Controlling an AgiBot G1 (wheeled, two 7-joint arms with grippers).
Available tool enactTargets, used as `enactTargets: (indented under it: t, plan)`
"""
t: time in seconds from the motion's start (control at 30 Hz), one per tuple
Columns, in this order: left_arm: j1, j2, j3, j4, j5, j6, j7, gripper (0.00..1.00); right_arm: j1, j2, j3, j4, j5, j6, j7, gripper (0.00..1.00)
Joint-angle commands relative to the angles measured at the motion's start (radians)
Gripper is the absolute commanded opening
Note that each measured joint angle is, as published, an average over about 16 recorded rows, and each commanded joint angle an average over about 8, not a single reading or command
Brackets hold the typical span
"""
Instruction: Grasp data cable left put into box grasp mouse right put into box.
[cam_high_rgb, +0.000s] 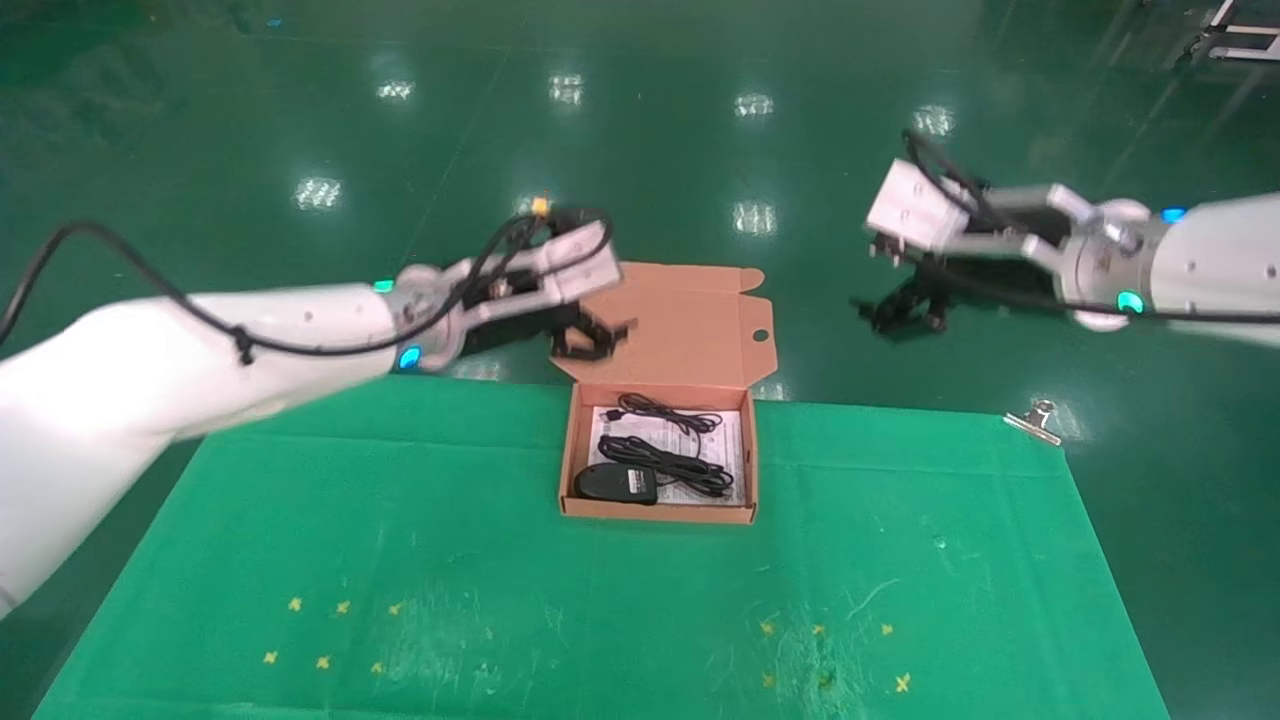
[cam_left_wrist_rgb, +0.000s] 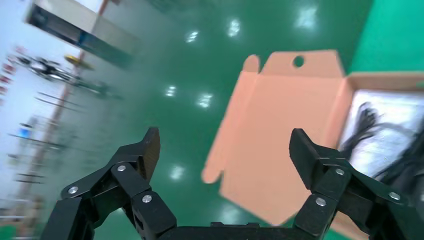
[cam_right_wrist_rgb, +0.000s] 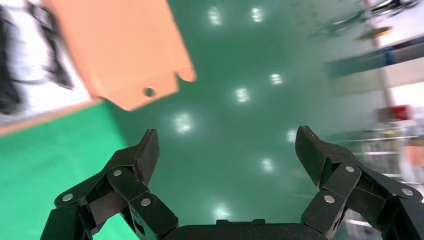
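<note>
With the mouse (cam_high_rgb: 615, 483) and data cable (cam_high_rgb: 668, 465) lying in the box (cam_high_rgb: 655, 513), both arms should lift clear of its flap, the left gripper (cam_high_rgb: 588, 341) and right gripper (cam_high_rgb: 900, 308) holding their jaws wide open and empty.

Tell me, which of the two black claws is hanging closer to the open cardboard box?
The left gripper: it hangs open over the box's raised flap, while the right gripper hangs open off to the side above the floor.

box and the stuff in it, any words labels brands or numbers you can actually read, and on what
No text can be read.
White printed sheet at the bottom of the box: dark print lines, too small to read.
Mouse: a pale patch on top, unreadable.
Box flap: plain, no print.
</note>
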Motion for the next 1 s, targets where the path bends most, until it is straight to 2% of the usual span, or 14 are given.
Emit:
enactTargets:
  t: [0.03, 0.9, 1.0]
  plan:
    - [0.023, -0.026, -0.034, -0.021, -0.032, 0.043, -0.006, 1.00, -0.028, 0.010, 0.031, 0.004, 0.053, -0.029, -0.023, 1.00]
    - [0.308, -0.341, -0.454, -0.282, -0.422, 0.569, -0.085, 1.00, -0.376, 0.134, 0.417, 0.056, 0.705, -0.386, -0.302, 1.00]
    - [0.324, -0.359, -0.478, -0.296, -0.444, 0.599, -0.090, 1.00, -0.396, 0.141, 0.439, 0.059, 0.742, -0.406, -0.317, 1.00]
